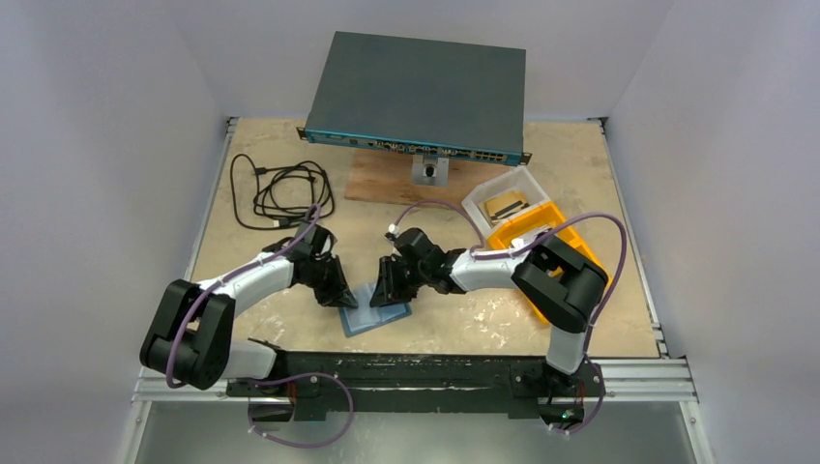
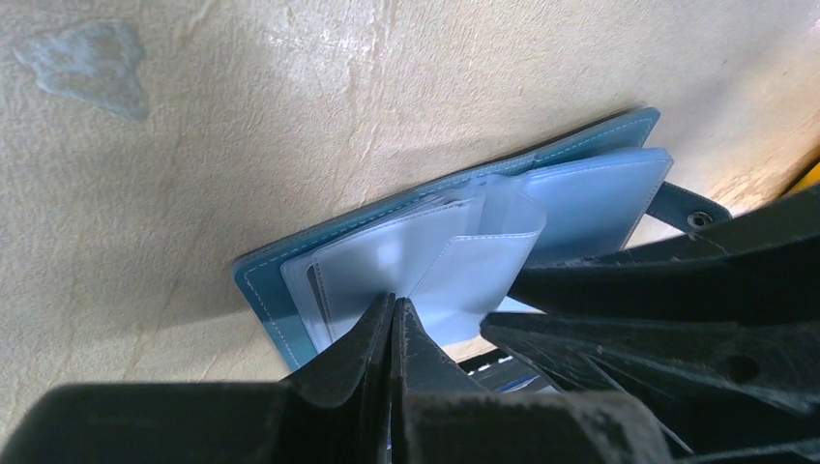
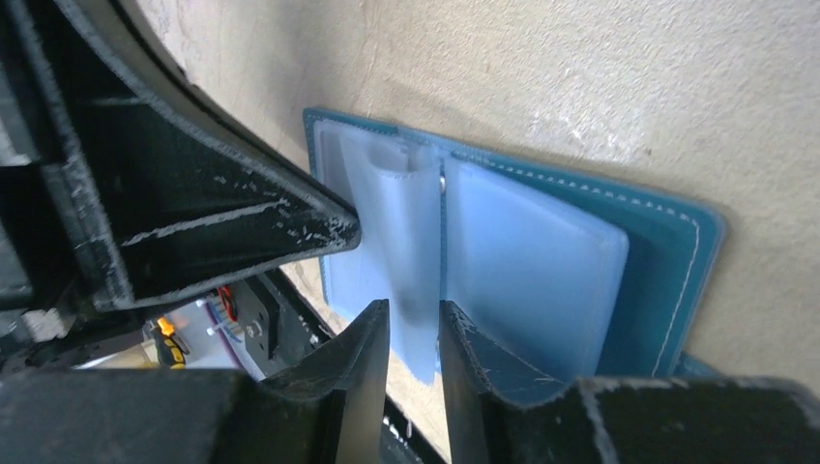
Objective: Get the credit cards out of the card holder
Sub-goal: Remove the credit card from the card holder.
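The wallet (image 1: 375, 311) lies open on the table (image 1: 483, 319), between both grippers. The left gripper (image 2: 392, 324) is clenched on a clear pocket (image 2: 425, 261); the right gripper (image 3: 414, 333) loosely straddles another.

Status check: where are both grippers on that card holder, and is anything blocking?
Left gripper shut on a clear pocket sleeve. Right gripper straddles another sleeve, jaws slightly apart. Card holder open flat on table; no card out. Nothing blocking.
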